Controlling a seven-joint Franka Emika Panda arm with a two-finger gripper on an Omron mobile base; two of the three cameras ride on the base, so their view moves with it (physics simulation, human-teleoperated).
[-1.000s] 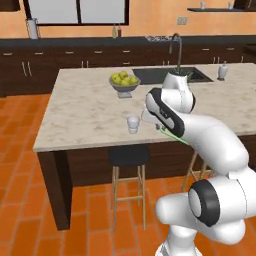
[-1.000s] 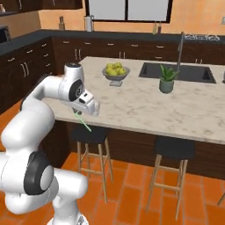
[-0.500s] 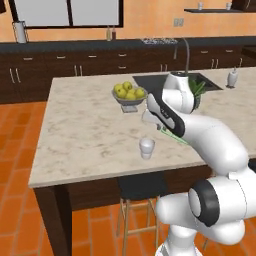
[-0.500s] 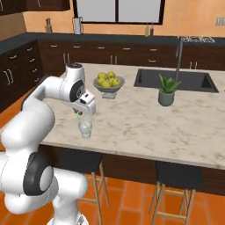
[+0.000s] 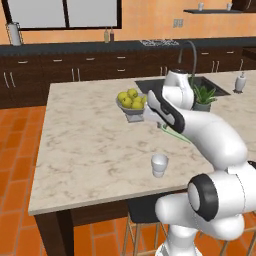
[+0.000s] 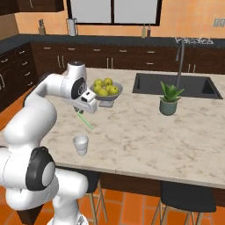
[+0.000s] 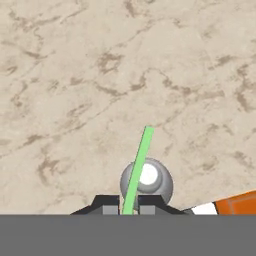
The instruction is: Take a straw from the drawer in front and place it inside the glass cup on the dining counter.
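The straw (image 7: 138, 170) is pinched in the closed gripper (image 7: 129, 206), held up over the dining counter (image 5: 90, 150).

The thin green stick slants down from the fingers, clear of the marble. The glass cup (image 6: 81, 144) stands upright near the counter's front edge, below the hand and apart from it; seen from the hand, the straw crosses over its rim. A bowl of yellow fruit (image 6: 106, 90) sits just beyond the arm, a potted plant (image 6: 169, 99) by the sink (image 6: 176, 85).
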